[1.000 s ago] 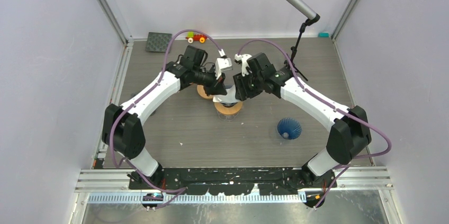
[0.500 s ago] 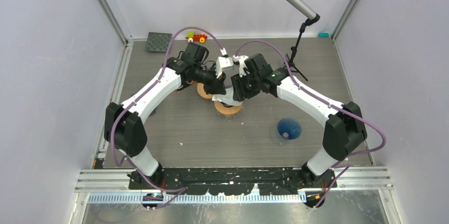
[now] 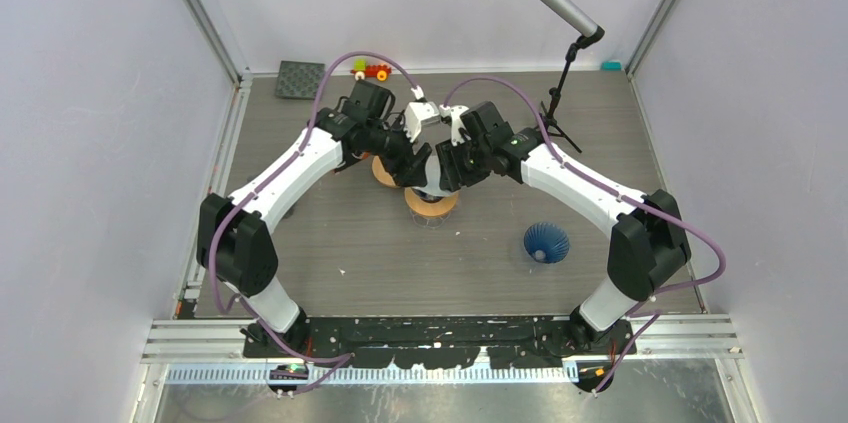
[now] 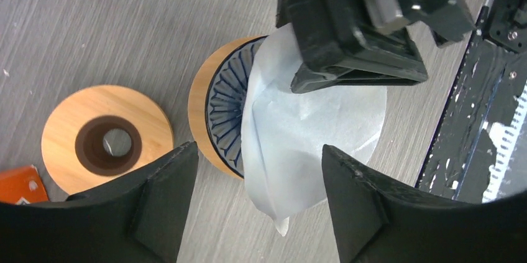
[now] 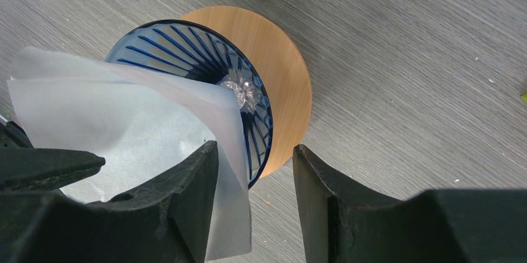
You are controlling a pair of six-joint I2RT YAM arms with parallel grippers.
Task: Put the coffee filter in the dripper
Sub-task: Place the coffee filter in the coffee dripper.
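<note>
My left claw [image 4: 258, 151] has just sprung wide from a tight pinch, so it no longer grips the paper. Below its fingers the coffee filter [image 4: 317, 120] lies partly in the blue dripper [image 4: 227, 107], and one side spills past the rim of the wooden base [image 4: 197, 104]. My right claw [image 5: 256, 150] stands half apart at the paper's edge, not clamped on it. I judge the filter delivered but crooked and not yet seated. Farther off, a spare wooden ring [image 4: 65, 120] sits on the counter [image 4: 124, 20].
</note>
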